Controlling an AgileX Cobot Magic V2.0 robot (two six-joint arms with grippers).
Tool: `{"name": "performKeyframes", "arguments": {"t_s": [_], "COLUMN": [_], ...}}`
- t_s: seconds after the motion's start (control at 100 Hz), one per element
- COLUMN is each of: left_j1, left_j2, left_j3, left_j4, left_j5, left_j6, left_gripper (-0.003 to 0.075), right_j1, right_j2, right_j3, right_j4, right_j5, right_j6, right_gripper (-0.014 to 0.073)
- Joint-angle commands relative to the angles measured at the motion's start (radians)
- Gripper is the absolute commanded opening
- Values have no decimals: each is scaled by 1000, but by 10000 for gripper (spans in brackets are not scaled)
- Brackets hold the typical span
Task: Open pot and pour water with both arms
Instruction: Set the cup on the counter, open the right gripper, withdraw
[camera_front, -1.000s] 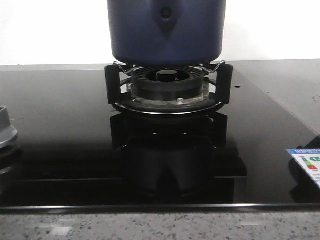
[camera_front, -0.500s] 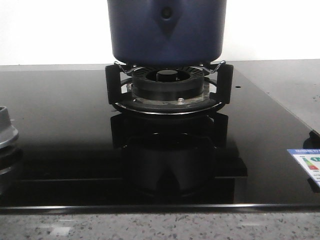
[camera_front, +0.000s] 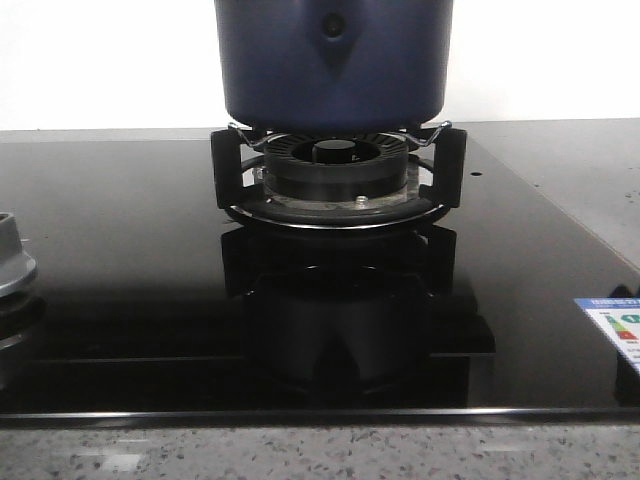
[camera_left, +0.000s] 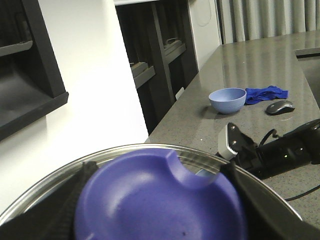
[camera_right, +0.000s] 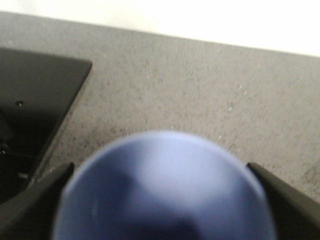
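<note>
The dark navy pot (camera_front: 335, 60) stands on the black ringed burner (camera_front: 335, 170); its top is cut off by the front view's edge. No gripper shows in that view. In the left wrist view my left gripper (camera_left: 157, 215) is shut on the blue knob (camera_left: 150, 200) of a steel-rimmed glass lid (camera_left: 125, 152), with a black finger on each side. Whether the lid rests on the pot does not show. My right gripper (camera_right: 162, 200) holds a blurred pale blue cup (camera_right: 165, 185) between its fingers, above the grey counter (camera_right: 200, 90).
The burner sits on a glossy black hob (camera_front: 120, 250) with a grey knob (camera_front: 12, 260) at its left and a label sticker (camera_front: 612, 325) at its right. Beyond the lid on the counter are a blue bowl (camera_left: 227, 99), a blue cloth (camera_left: 267, 92), a mouse (camera_left: 280, 106) and a black arm part (camera_left: 280, 150).
</note>
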Motion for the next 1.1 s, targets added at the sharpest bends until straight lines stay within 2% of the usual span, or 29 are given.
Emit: {"name": "performKeyframes", "arguments": {"t_s": [0.0, 0.38, 0.48, 0.55, 0.64, 0.78, 0.79, 0.8, 0.83, 1.09], "left_j1": [3, -19, -50, -68, -85, -92, -92, -92, -92, -112], "left_j2": [-28, 92, 143, 184, 235, 299, 304, 306, 318, 395], "left_j3": [-35, -35, -35, -35, -35, -35, -35, -35, -35, -39], "left_j4": [-85, -87, -87, -87, -89, -105, -109, -111, -118, -176], "left_j5": [-14, -13, -17, -25, -35, -37, -37, -37, -40, -59], "left_j6": [-8, -8, -1, 2, 2, 52, 54, 54, 54, 110], "left_gripper": [335, 335, 335, 335, 335, 335, 335, 335, 335, 335], "right_j1": [-7, -7, -7, -7, -7, -7, -7, -7, -7, -7], "right_j2": [-72, -266, -322, -364, -418, -493, -499, -502, -514, -541], "right_j3": [-26, -26, -26, -26, -26, -26, -26, -26, -26, -26], "right_j4": [-1, -1, -1, -1, -1, -18, -23, -23, -30, -111], "right_j5": [-42, -91, -140, -205, -298, -388, -390, -390, -390, -383], "right_j6": [3, 3, 52, 102, 149, 163, 163, 163, 163, 165], "right_gripper": [610, 604, 589, 524, 372, 51, 2, 2, -74, -64]}}
